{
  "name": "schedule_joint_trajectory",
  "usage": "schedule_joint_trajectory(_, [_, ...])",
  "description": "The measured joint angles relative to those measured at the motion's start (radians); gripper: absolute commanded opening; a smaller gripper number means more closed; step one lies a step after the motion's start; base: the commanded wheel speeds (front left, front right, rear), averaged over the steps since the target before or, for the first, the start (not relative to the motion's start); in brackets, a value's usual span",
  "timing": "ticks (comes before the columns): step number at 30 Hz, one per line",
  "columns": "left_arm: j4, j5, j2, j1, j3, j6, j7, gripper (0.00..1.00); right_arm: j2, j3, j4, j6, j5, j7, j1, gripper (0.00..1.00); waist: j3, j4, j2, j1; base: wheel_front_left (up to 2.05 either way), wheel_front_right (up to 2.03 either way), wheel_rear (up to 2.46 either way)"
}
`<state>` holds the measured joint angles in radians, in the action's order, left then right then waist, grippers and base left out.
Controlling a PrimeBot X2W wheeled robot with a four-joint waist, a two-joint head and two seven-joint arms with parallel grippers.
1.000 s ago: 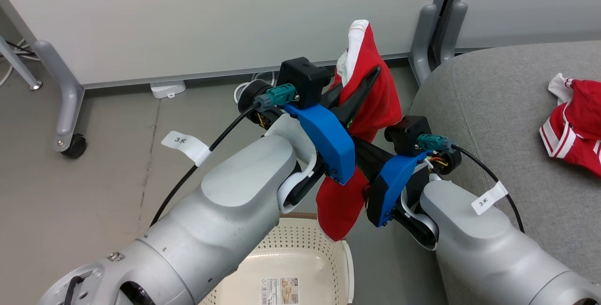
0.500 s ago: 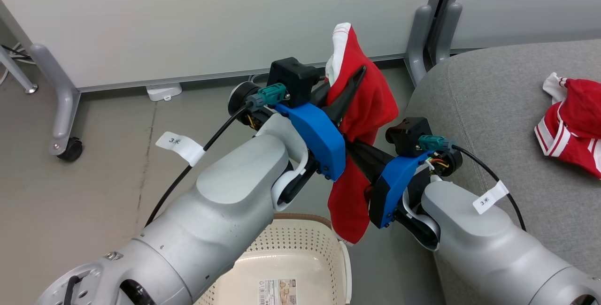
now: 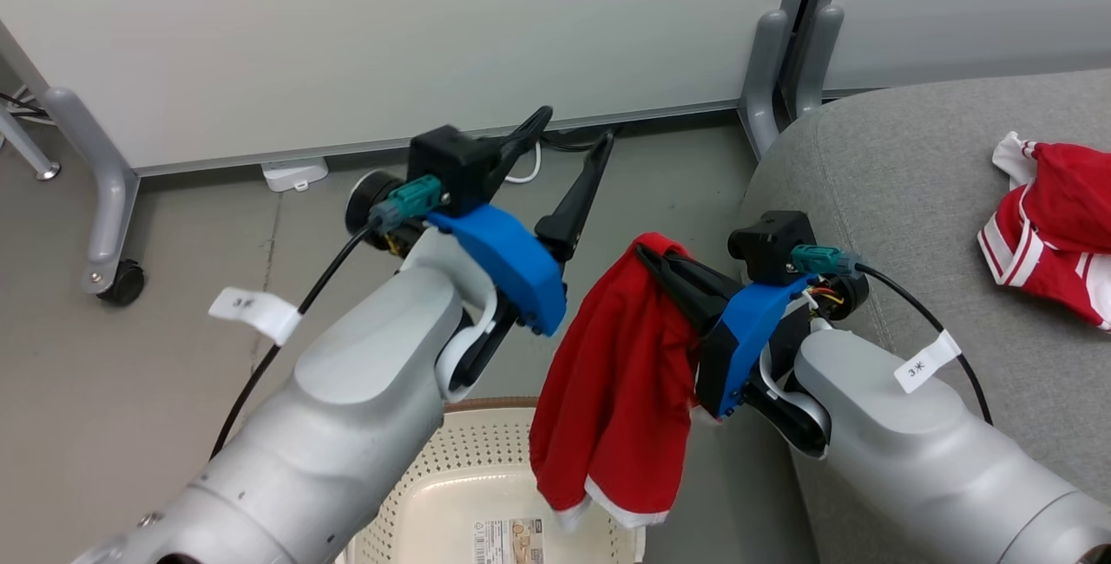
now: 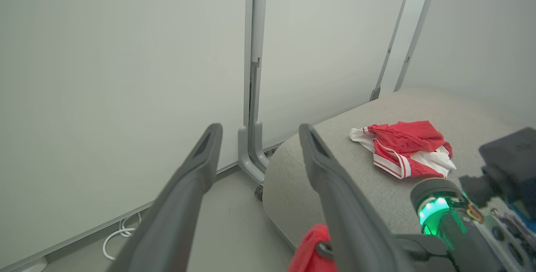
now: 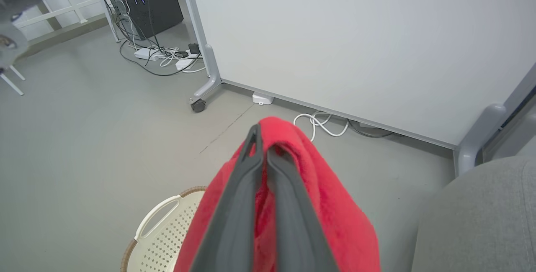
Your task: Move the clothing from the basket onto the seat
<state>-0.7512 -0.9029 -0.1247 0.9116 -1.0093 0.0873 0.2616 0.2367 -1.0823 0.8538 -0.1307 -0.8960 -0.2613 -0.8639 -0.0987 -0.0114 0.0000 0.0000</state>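
A red garment point(image 3: 621, 390) hung above the basket point(image 3: 417, 477), its top fold pinched between the pressed-together fingers of the right gripper point(image 3: 649, 257), just off the rounded corner of the seat point(image 3: 903, 191). A second red garment point(image 3: 1050, 230), striped white, lay crumpled on the seat, well in from that corner. The left gripper point(image 3: 575, 126) stood spread wide and empty beside the hanging cloth.

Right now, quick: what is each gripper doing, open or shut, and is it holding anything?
Left gripper: open, holding nothing.
Right gripper: shut on the red garment.
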Motion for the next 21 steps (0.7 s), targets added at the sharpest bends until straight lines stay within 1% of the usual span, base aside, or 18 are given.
schedule_joint_trajectory(7, [0.12,0.129,-0.051,-0.148,0.16,-0.013,0.0,1.0,0.033,0.044,-0.048,0.0,0.039,0.0,0.027,0.0,0.005,-0.013,0.0,0.0,0.0,0.0,0.0])
schedule_joint_trajectory(11, [0.198,0.205,-0.078,-0.264,0.258,-0.021,0.0,1.0,0.057,0.075,-0.094,0.0,0.071,0.0,0.053,0.0,0.003,-0.038,0.0,0.0,0.0,0.0,0.0])
schedule_joint_trajectory(16, [0.29,0.282,-0.113,-0.41,0.379,-0.026,0.0,1.0,0.083,0.108,-0.157,0.0,0.114,0.0,0.088,0.0,-0.003,-0.095,0.0,0.0,0.0,0.0,0.0])
schedule_joint_trajectory(21, [0.383,0.345,-0.141,-0.554,0.5,-0.034,0.0,1.0,0.118,0.142,-0.214,0.0,0.152,0.0,0.121,0.0,-0.008,-0.172,0.0,0.0,0.0,0.0,0.0])
